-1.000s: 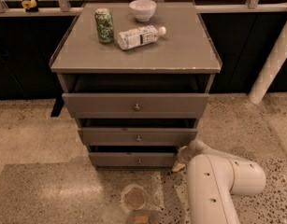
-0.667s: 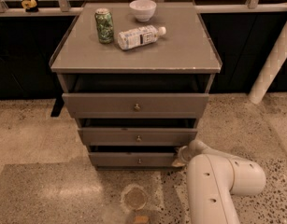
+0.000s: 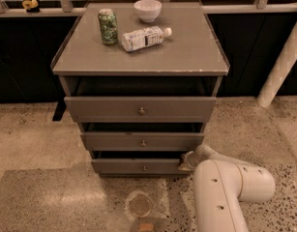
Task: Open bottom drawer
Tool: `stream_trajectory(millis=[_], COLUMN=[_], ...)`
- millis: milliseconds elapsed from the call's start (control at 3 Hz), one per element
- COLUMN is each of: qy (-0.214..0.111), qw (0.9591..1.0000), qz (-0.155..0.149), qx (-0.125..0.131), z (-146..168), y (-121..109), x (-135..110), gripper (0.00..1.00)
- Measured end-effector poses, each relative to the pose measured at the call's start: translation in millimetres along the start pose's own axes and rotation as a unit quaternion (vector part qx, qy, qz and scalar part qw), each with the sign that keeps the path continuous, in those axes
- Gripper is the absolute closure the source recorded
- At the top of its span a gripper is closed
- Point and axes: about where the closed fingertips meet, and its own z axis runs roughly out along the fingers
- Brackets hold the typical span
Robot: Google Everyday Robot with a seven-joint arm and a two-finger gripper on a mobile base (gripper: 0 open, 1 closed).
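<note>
The grey cabinet [image 3: 138, 57] has three drawers, all standing partly pulled out. The bottom drawer [image 3: 120, 166] is the narrowest front, with a tiny round metal knob [image 3: 144, 168] at its centre. The mid drawer [image 3: 114, 142] and the widest top drawer [image 3: 104, 109] are above it. My gripper [image 3: 188, 161] sits low at the right end of the bottom drawer front, at the end of my white arm [image 3: 225, 190]. The arm hides the drawer's right edge.
On the cabinet top stand a green can [image 3: 108, 27], a white bowl [image 3: 147, 9] and a plastic bottle [image 3: 144, 37] lying on its side. A white post [image 3: 283, 62] leans at the right. Speckled floor lies in front, with a round stain [image 3: 140, 206].
The gripper has edged slightly left towards the bottom drawer's right end. The drawers have not visibly moved.
</note>
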Motion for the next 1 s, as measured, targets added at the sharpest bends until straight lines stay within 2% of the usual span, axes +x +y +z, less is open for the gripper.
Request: stream_trajectory(millis=[333, 667, 1000], qy=[0.0, 0.0, -0.002], qw=[1.0, 1.0, 1.0], qz=[0.0, 0.0, 0.004], qx=[0.0, 0.0, -0.001], z=[-0.1, -0.6, -6.6], y=[0.2, 1.9, 15.5], x=[0.0, -0.4, -0.2], gripper=[1.0, 1.0, 1.0])
